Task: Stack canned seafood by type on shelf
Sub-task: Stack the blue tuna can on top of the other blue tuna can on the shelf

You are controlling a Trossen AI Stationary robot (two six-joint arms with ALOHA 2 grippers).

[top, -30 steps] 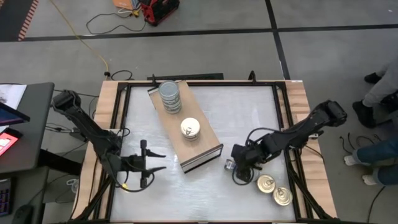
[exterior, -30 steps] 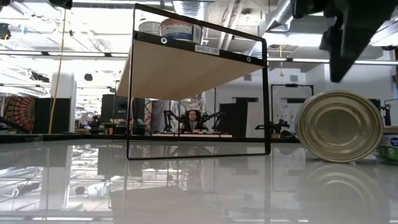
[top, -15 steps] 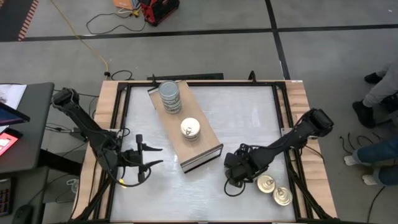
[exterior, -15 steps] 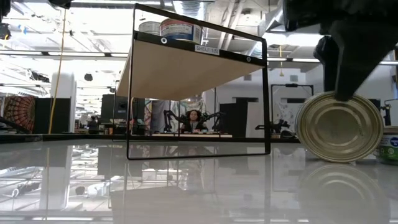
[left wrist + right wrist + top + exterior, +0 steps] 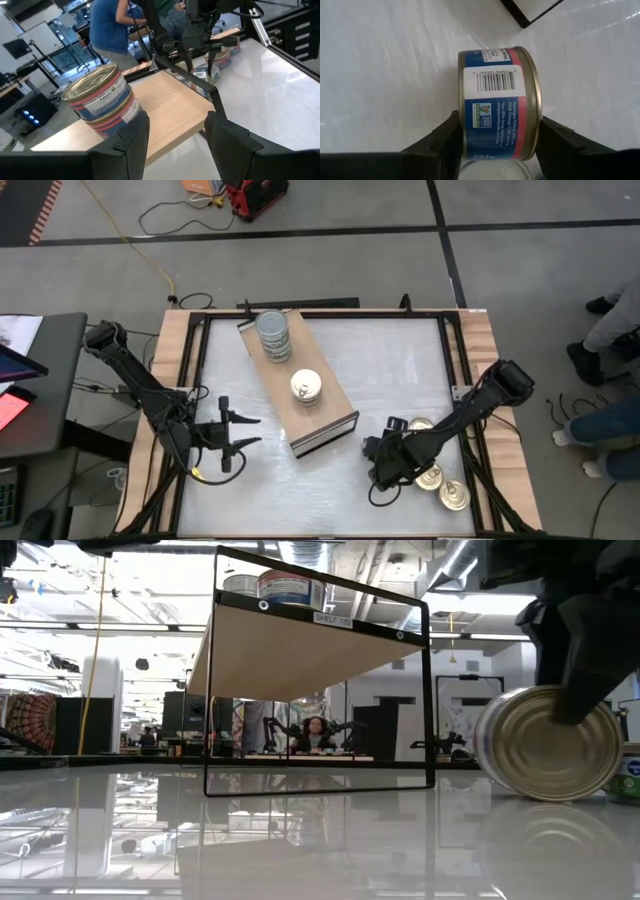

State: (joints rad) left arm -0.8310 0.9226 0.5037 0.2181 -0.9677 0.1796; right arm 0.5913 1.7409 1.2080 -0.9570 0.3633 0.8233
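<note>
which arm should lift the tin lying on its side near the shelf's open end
Right. The right gripper already has its fingers either side of that tin. The left gripper hangs open across the shelf, holding nothing.

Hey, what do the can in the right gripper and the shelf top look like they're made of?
The can between the right gripper's fingers looks like metal: shiny gold-toned rim and end, with a glossy printed paper or film label carrying a barcode. The shelf top looks like pale, matte light wood, possibly laminate, with faint grain, held in a thin black frame, probably metal.
</note>
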